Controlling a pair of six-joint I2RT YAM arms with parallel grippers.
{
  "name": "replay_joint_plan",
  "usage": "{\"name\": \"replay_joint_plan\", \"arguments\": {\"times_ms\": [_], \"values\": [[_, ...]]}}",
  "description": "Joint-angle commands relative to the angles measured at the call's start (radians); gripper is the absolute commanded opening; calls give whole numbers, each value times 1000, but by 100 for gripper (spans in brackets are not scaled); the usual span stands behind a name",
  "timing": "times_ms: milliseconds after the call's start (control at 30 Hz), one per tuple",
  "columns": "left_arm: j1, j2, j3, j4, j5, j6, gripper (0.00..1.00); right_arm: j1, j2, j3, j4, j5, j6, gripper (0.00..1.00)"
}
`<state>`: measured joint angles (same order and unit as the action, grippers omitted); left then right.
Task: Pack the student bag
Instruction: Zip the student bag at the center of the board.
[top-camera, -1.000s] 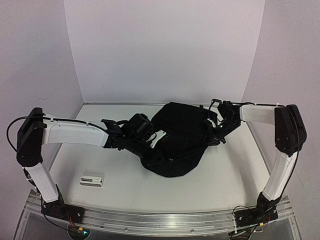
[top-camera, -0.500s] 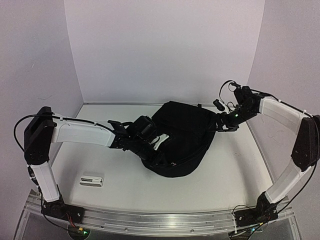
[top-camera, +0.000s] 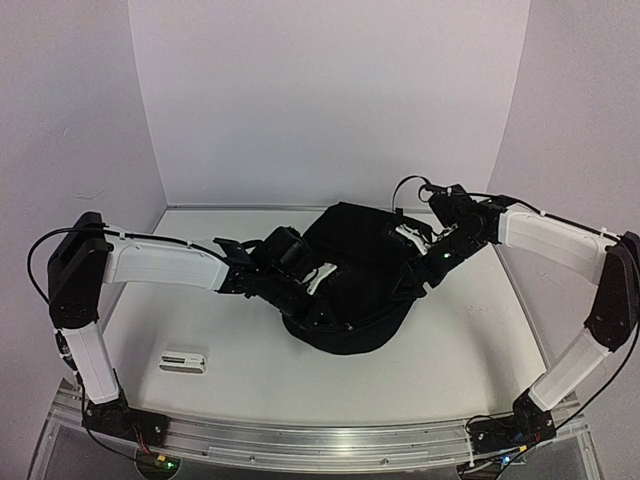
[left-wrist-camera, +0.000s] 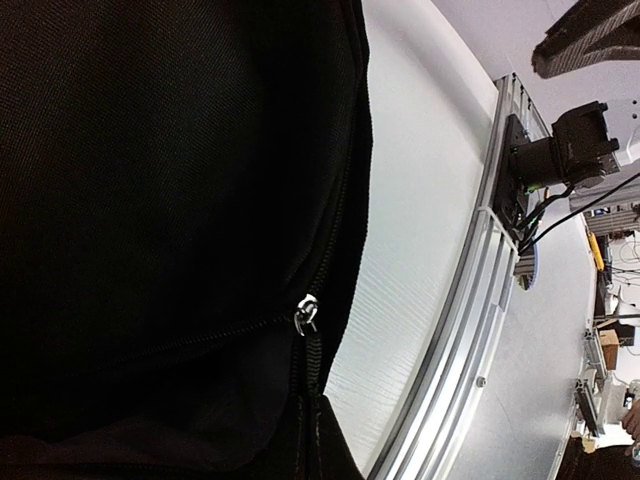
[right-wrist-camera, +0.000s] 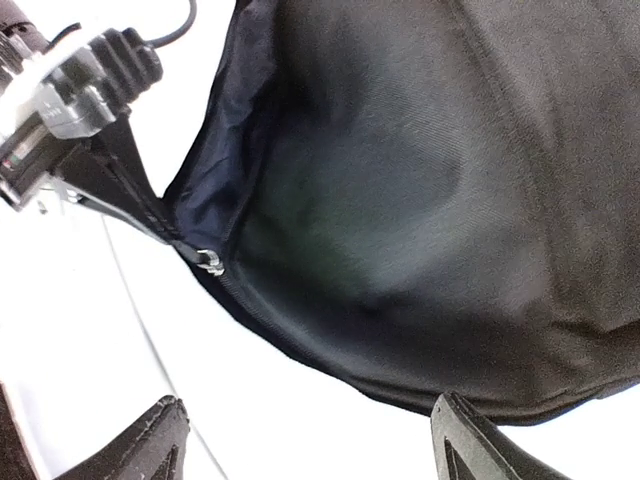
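the right hand (right-wrist-camera: 305, 410), fingers spread, hovers above the right flank of the student bag (right-wrist-camera: 420, 170), which lies mid-table (top-camera: 200, 315) just below it. the left hand (top-camera: 300, 292) is pressed together at the bag's left edge beside the zip pull (right-wrist-camera: 208, 261); whether it pinches fabric, i cannot tell.

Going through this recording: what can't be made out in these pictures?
1. Inside of the large black soft fabric backpack: hidden by its own fabric in all views.
2. Left gripper: pinching fabric or the zip pull? Black tips against black fabric in the right wrist view, and the left wrist view shows no fingers.
3. Small white flat object: too small in the top view to identify.
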<state>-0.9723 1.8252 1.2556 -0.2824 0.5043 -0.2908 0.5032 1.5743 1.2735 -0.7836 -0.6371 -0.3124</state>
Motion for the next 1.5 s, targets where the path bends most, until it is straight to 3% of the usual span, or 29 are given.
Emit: {"name": "replay_joint_plan", "arguments": {"times_ms": [0,333,400,600,667,1000,1300,1333,1400,1433,1467], "values": [[19,-25,12,62,46,-25,0,88,15,-13,90,94,-121,84],[36,-46,-7,92,86,-47,0,241,83,-61,173,203,-275,77],[43,-59,-22,100,86,-58,0,245,95,-84,192,223,-280,64],[61,-103,-79,87,70,-67,0,244,35,-155,194,282,-279,7],[66,-114,-98,72,57,-63,0,244,6,-180,193,309,-276,0],[147,-213,-186,-6,-21,-24,0,210,-78,-298,149,444,-314,0],[185,-243,-173,-24,-48,-9,0,53,-91,-252,83,488,-399,1],[182,-230,-163,-15,-31,-15,0,55,-72,-193,52,467,-376,9],[165,-200,-137,4,9,-19,0,77,-20,-58,-80,348,-317,41],[152,-186,-125,11,22,-18,0,103,-4,-18,-111,307,-280,52],[145,-175,-115,22,34,-19,0,139,-1,11,-117,296,-261,55]]}}
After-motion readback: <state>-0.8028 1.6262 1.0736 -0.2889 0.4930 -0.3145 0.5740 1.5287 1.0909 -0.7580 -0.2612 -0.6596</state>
